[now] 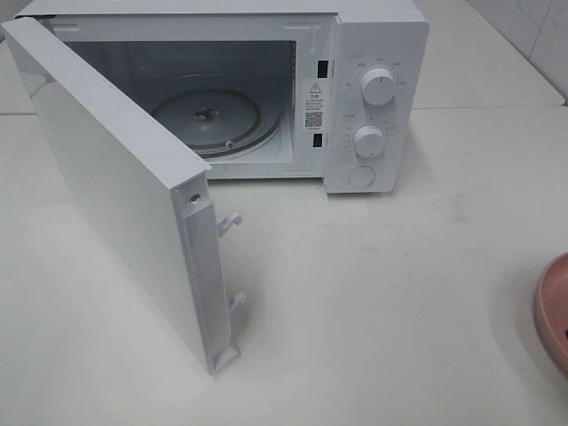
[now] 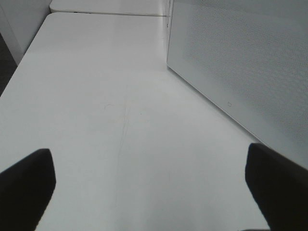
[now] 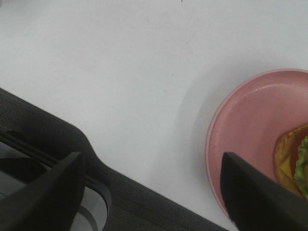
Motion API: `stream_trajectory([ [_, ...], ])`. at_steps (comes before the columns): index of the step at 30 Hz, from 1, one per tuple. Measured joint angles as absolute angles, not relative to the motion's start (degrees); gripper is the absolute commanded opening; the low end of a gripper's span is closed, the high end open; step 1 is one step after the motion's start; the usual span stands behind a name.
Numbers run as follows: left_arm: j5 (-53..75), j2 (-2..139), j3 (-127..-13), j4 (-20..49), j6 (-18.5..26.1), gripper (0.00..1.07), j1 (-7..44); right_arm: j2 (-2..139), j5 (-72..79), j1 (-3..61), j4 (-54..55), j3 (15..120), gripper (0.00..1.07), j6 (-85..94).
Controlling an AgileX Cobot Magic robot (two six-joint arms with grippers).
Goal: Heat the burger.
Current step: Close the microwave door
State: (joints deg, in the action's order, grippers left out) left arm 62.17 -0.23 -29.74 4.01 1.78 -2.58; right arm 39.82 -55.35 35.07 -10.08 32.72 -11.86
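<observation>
The burger [image 3: 292, 162] shows only in the right wrist view. A slice of bun, lettuce and filling lies at the picture's edge on a pink plate [image 3: 240, 120]. My right gripper [image 3: 151, 156] hangs open above the white table beside that plate, with nothing between its fingers [image 3: 53, 192]. My left gripper [image 2: 149, 154] is open too, low over bare table, with the microwave door's outer face [image 2: 240, 57] to one side. The white microwave [image 1: 373, 89] stands at the back with its door [image 1: 115, 177] swung wide and its glass turntable [image 1: 217, 120] bare. The exterior high view shows neither gripper.
The plate's rim [image 1: 552, 311] pokes in at the right edge of the exterior high view. The open door juts far forward over the left half of the table. A dark edge strip [image 3: 120, 192] runs below the right gripper.
</observation>
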Motion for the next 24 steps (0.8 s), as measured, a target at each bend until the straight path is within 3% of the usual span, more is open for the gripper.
stream_trajectory([
  [8, 62.17, -0.23, -29.74, 4.01, 1.78, 1.0, -2.58, 29.97, -57.93, 33.92, -10.14, 32.72, 0.76, -11.86],
  [13, 62.17, -0.23, -29.74, 4.01, 1.78, 1.0, -2.58, 22.98, -58.16, 25.78, -10.08, 32.72, 0.76, -10.08],
  [24, 62.17, -0.23, -29.74, 4.01, 1.78, 1.0, -2.58, 12.61, -58.38, 17.02, -5.67, 32.72, 0.76, -9.17],
])
